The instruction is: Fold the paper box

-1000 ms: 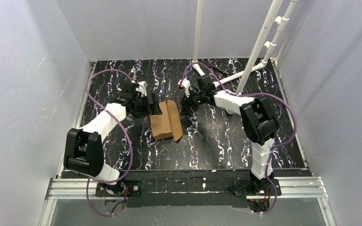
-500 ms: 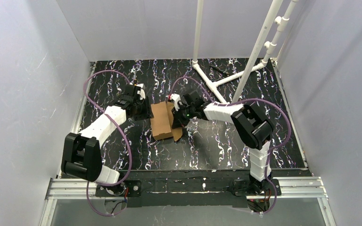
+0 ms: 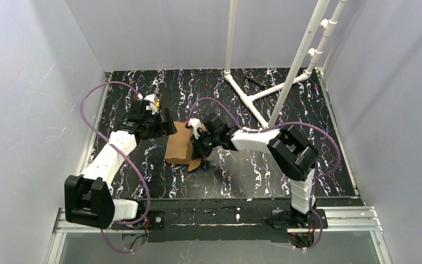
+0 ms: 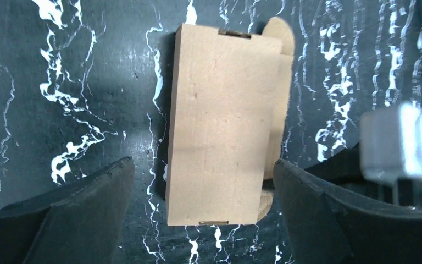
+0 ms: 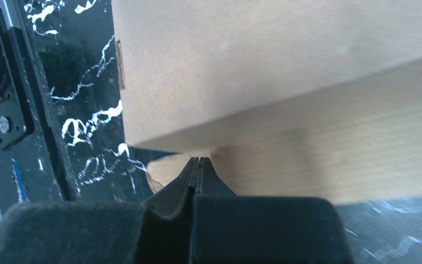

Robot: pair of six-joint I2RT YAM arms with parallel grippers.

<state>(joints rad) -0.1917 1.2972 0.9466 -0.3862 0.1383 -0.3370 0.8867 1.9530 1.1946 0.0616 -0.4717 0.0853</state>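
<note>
Two grippers by the paper box (image 3: 179, 146): left gripper (image 4: 202, 171) spread wide, right gripper (image 5: 197, 163) pressed together.

The paper box (image 3: 179, 147) lies partly folded on the black, white-veined surface (image 3: 253, 170). The left tool (image 3: 162, 127) sits just beside its far-left corner, and the right tool (image 3: 196, 144) meets its right side — the left jaws are wide open, the right jaws shut. A white pipe frame (image 3: 253, 104) stands far right.

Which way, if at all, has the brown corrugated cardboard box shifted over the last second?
Yes. The brown cardboard paper box has slid left and slightly nearer in the top view, farther from the fixed white pipe stand.
</note>
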